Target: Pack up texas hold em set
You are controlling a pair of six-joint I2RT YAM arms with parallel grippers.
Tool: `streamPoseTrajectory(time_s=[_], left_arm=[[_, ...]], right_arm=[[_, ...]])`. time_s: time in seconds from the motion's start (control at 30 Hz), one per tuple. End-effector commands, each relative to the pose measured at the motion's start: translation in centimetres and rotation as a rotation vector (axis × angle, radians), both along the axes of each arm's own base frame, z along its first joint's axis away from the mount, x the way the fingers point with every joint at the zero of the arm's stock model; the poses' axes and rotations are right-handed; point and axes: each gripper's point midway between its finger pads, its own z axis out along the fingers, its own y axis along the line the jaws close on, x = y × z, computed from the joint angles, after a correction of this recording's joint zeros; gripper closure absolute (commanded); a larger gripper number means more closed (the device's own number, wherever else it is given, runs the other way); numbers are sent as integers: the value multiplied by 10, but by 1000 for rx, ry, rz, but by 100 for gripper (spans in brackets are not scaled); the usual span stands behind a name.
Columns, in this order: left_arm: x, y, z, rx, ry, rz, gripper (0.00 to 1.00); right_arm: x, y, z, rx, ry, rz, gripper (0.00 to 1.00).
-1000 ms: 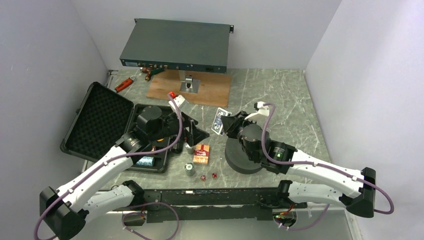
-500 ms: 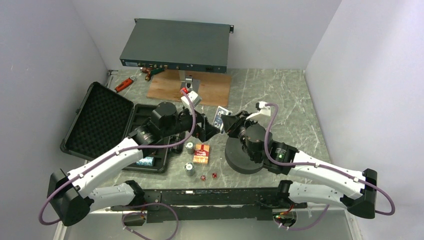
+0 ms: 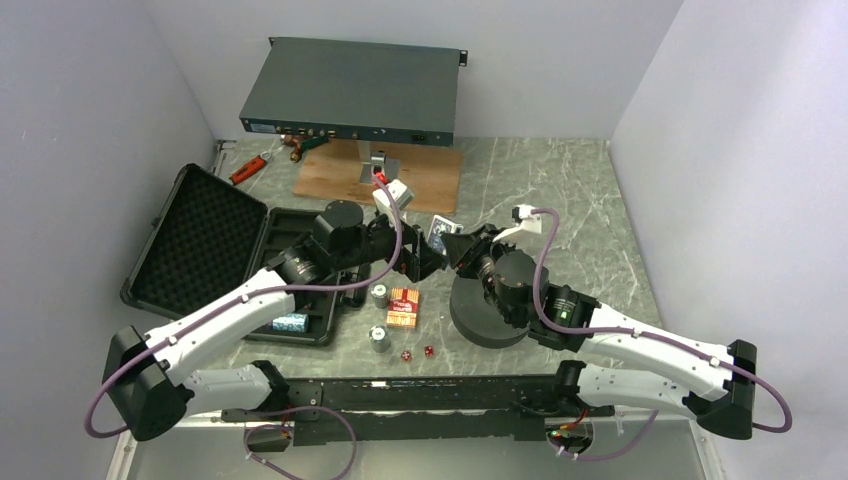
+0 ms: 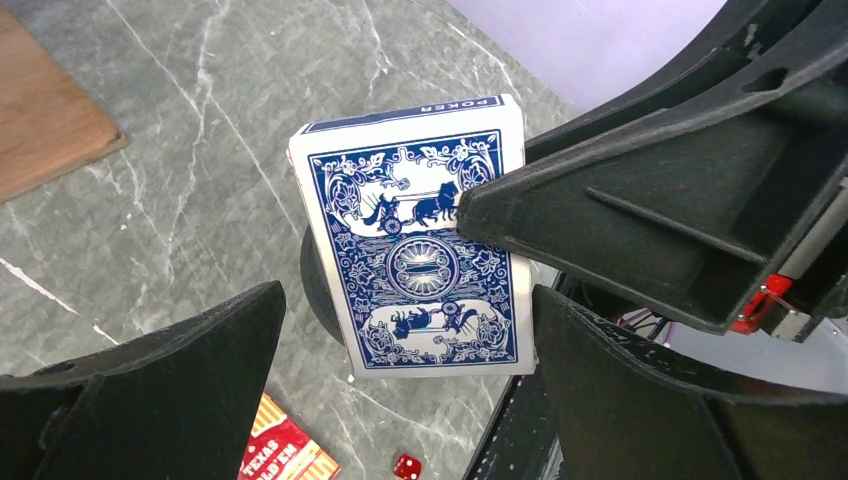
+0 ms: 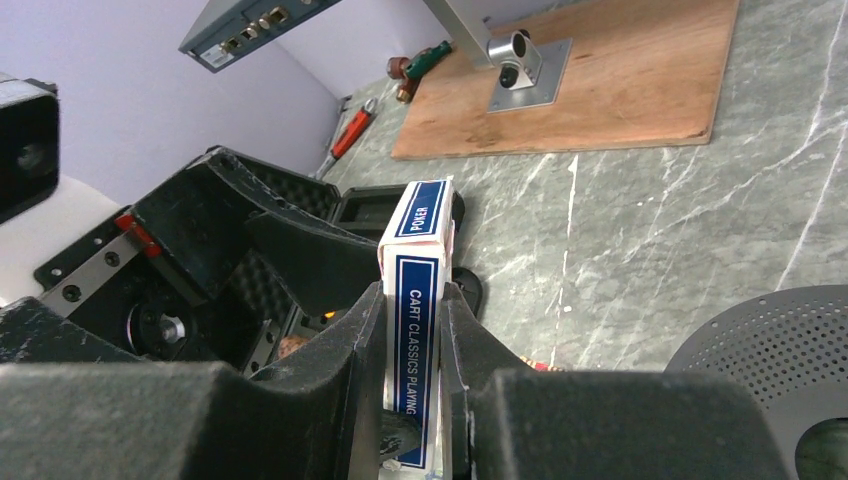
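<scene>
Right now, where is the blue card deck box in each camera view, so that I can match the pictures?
Top external: blue card deck box near the picture's centre, right of the open black briefcase.
Left wrist: centre, upright, patterned face toward the camera.
Right wrist: bottom centre, edge-on, clamped in the right gripper.
Shared landmark: wooden board, upper left in left wrist, upper right in right wrist.

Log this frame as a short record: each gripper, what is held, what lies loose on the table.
right gripper: shut on blue card deck box, held upright
left gripper: open, straddling that box
loose on table: red card deck box, two small red dice, two poker chip stacks
black plastic briefcase: lid open, far left
</scene>
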Motion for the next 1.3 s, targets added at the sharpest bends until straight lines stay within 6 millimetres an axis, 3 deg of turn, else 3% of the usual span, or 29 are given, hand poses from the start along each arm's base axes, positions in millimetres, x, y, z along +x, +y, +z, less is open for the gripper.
streamPoseTrajectory(time_s=[0.0,0.1,0.33,0.63,0.67,0.8,0.9,1.0,1.27], left_arm=[[4,-11,20,-54,-18,-5,0],[4,-16,19,-51,-11,-21,2],[3,-20,17,-63,-12,-32,17],[2,-21,14,-62,-5,-33,64],[2,-22,15,-62,-6,-34,67],[1,-20,14,-60,-6,-28,74],[0,-17,15,-62,-12,-19,77],[0,-13,16,-55,-16,-8,77],[-2,5,10,-11,-8,52,79]], right_arm=[[-3,3,35,118,-50,20,100],[-3,4,35,108,-49,23,100],[-2,4,31,119,-43,20,100],[0,5,26,138,-27,2,100],[0,5,26,139,-25,2,91],[0,6,27,134,-29,2,34],[1,4,27,133,-31,-7,11],[3,-1,29,122,-29,-37,1],[12,-39,23,26,-14,-213,0]])
